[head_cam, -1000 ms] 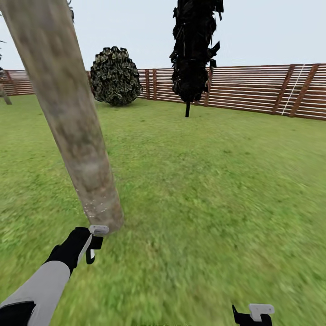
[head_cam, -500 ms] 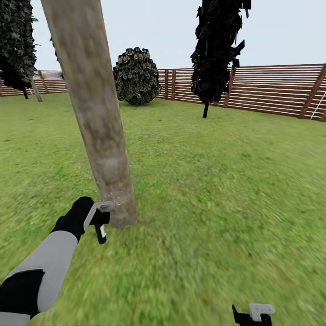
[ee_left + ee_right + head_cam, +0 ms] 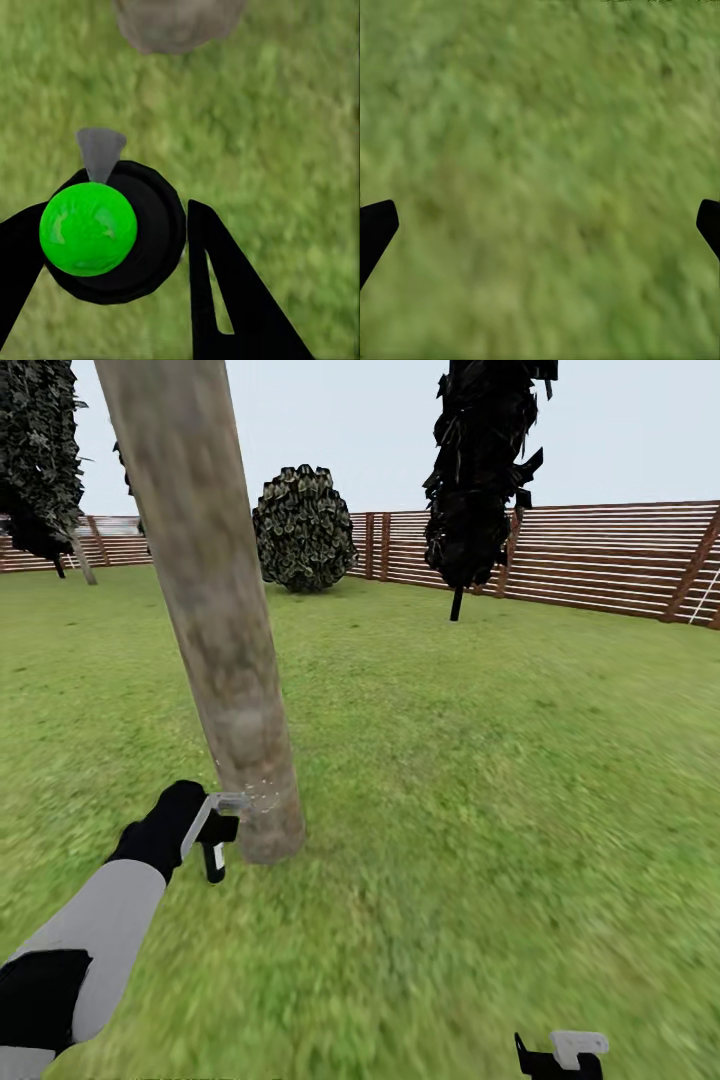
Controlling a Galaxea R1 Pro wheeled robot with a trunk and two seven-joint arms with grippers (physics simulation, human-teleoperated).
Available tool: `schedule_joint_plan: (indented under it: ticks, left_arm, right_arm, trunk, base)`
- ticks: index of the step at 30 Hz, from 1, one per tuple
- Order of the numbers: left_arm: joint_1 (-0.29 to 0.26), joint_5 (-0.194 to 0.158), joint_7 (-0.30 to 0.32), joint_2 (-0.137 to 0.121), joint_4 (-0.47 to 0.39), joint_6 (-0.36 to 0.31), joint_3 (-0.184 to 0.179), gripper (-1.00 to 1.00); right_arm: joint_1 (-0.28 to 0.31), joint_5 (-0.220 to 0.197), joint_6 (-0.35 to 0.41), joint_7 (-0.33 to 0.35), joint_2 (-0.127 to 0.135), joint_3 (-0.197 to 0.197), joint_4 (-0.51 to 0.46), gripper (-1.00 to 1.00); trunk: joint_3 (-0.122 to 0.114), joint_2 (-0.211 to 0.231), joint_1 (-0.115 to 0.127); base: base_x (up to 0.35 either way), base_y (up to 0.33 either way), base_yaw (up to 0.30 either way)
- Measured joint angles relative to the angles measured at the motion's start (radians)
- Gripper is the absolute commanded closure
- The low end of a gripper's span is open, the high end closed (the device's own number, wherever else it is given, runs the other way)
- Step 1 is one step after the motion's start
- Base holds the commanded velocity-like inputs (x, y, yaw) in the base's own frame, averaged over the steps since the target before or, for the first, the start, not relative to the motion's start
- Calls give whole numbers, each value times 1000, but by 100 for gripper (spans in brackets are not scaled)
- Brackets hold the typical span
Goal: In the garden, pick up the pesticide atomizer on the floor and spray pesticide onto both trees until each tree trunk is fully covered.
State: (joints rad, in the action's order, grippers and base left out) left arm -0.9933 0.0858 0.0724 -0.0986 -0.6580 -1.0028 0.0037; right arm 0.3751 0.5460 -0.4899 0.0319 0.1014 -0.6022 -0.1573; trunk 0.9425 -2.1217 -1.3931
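Observation:
A thick mottled grey-brown tree trunk (image 3: 215, 620) rises from the grass (image 3: 480, 780) just left of centre in the head view. Its base (image 3: 176, 22) also shows in the left wrist view. My left gripper (image 3: 212, 838) is shut on the pesticide atomizer (image 3: 225, 802), whose green top sits a little short of the bottom of the trunk. A few whitish specks (image 3: 258, 792) dot the bark there. In the left wrist view the atomizer (image 3: 88, 229) sits between the black fingers (image 3: 225, 300), its grey nozzle (image 3: 100, 150) pointing toward the trunk. My right gripper (image 3: 560, 1055) hangs open over bare grass (image 3: 540, 180).
A brown slat fence (image 3: 600, 560) runs along the back. In front of it stand a round shrub (image 3: 305, 530) and a thin-trunked dark conifer (image 3: 480, 470). Far left, a slim grey trunk (image 3: 85, 563) stands under dark foliage (image 3: 35, 450). Open lawn lies to the right.
The head view swung left a second ago, then held. My left gripper holds the atomizer a little away from the trunk's base. The right gripper has stayed in place.

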Motion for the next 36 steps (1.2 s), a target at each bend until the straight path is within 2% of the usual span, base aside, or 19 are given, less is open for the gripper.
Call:
schedule_joint_plan:
  ticks: [1,2,5,7,9,11,13,16,29,36]
  left_arm:
    - [-12,-2,0,16,-18,-6,-7,100]
    - [-28,6,0,20,-24,-9,-10,100]
    - [-46,11,0,13,-22,-10,-12,100]
    - [-66,22,-1,-30,-20,-11,-11,100]
    - [-68,9,0,-46,-20,-12,-12,100]
    - [-67,3,0,-41,-27,-12,-12,100]
    - [-72,0,0,-26,-29,-12,-12,100]
    - [-73,4,0,-20,-30,-12,-12,100]
    - [-72,5,1,-20,-30,-12,-12,100]
    - [-66,4,1,-23,-30,-12,-11,100]
  right_arm:
    - [0,0,0,0,-1,0,0,-100]
    - [0,0,0,0,-1,0,0,-100]
    - [0,0,0,0,-1,0,0,-100]
    - [0,0,0,0,-2,0,0,-100]
    - [0,0,0,0,-1,0,0,-100]
    - [0,0,0,-1,0,0,0,-100]
    - [0,0,0,-1,2,0,0,-100]
    - [0,0,0,-1,3,0,0,-100]
    - [0,0,0,0,1,0,0,-100]
    - [0,0,0,0,0,0,0,-100]
  trunk:
    - [0,0,0]
    - [0,0,0]
    - [0,0,0]
    - [0,0,0]
    - [0,0,0]
    - [0,0,0]
    - [0,0,0]
    - [0,0,0]
    - [0,0,0]
    - [0,0,0]
  base:
    - [0,0,256]
    - [0,0,264]
    - [0,0,271]
    - [0,0,199]
    - [0,0,58]
    - [0,-126,10]
    - [27,-234,2]
    - [73,-258,1]
    - [25,-270,5]
    - [56,-267,247]
